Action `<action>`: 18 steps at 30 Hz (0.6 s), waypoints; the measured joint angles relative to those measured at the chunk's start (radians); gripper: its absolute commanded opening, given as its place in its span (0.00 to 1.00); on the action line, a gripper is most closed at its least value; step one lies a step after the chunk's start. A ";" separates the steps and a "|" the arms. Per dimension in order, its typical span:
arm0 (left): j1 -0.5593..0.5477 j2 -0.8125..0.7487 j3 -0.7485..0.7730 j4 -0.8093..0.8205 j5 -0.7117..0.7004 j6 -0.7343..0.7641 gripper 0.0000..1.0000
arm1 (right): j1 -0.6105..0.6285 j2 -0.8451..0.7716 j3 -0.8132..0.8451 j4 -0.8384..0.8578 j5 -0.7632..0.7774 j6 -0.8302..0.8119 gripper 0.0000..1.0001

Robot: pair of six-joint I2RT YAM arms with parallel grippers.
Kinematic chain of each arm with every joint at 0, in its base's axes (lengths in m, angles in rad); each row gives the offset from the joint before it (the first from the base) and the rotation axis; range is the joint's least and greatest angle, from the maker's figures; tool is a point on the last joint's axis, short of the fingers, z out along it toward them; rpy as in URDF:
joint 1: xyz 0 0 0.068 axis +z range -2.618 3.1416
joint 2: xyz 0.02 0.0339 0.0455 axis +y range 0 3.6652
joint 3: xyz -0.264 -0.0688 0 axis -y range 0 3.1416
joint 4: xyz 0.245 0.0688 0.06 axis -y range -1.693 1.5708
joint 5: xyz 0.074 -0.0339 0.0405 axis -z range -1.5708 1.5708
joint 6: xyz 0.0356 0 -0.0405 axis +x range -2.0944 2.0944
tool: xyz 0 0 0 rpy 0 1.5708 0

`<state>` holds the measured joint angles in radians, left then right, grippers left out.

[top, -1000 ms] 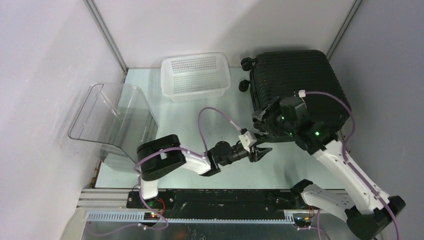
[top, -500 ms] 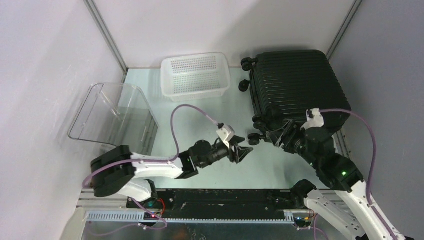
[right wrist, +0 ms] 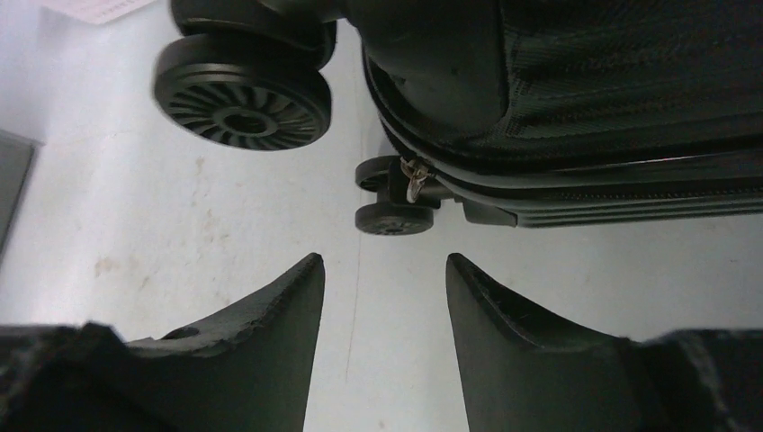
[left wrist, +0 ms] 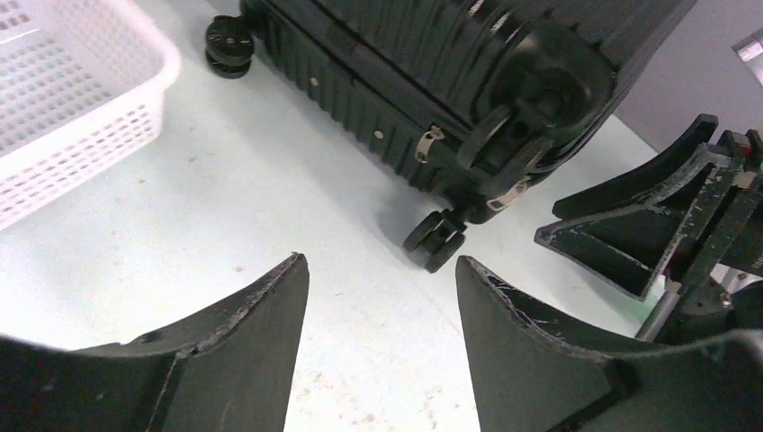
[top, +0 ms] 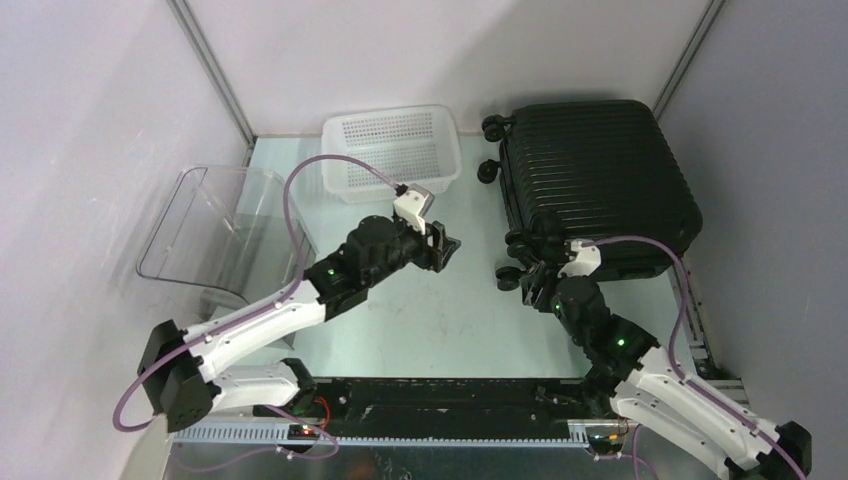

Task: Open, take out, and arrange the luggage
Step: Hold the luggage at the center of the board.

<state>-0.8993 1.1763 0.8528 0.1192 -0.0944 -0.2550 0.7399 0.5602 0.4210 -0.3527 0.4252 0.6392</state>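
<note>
left gripper and right gripper both agape, empty, near closed luggage

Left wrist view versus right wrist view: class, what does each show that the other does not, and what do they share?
Only the left wrist view shows more than a corner of the white basket. Only the right wrist view shows a wheel's spoked face close up. Both show the closed luggage, a metal zip pull on its seam, the pale table, and their own hand open with nothing between the fingers: left hand, right hand.
</note>
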 measured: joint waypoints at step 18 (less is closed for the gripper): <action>0.050 -0.145 0.021 -0.243 0.027 0.055 0.68 | 0.089 0.243 -0.069 0.287 0.353 0.116 0.46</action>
<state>-0.8494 1.0313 0.8742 -0.1238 -0.0673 -0.1997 0.8284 0.8028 0.3523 -0.0654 0.7780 0.7555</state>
